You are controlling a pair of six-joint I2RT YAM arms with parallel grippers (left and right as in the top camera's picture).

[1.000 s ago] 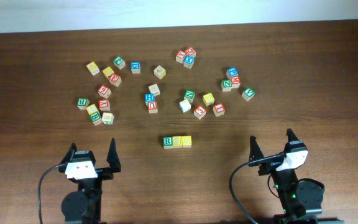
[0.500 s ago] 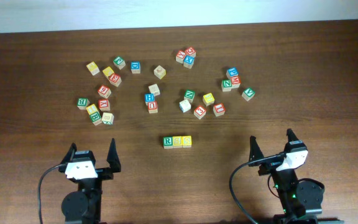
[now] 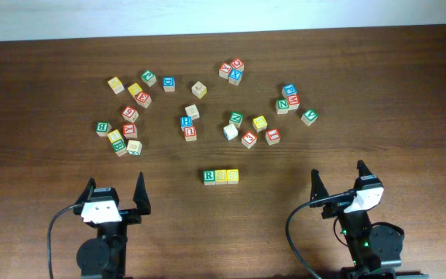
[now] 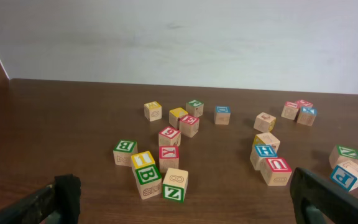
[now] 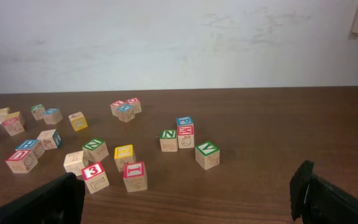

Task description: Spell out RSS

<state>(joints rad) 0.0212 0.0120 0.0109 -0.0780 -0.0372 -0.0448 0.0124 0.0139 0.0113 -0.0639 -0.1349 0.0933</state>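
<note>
In the overhead view three cubes stand touching in a row at the table's middle front: a green R cube (image 3: 209, 177), then a yellow S cube (image 3: 221, 177) and another yellow S cube (image 3: 232, 177). My left gripper (image 3: 115, 191) is open and empty at the front left, well left of the row. My right gripper (image 3: 337, 180) is open and empty at the front right, well right of the row. The row is out of both wrist views. The left fingers frame the left wrist view (image 4: 182, 202); the right fingers frame the right wrist view (image 5: 188, 196).
Many loose letter cubes lie scattered across the back half: a left cluster (image 3: 126, 116), a centre group (image 3: 187, 126), a back group (image 3: 231, 70) and a right group (image 3: 289, 99). In the left wrist view the nearest is a green Z cube (image 4: 174, 185); in the right wrist view, a red cube marked 3 (image 5: 95, 176).
</note>
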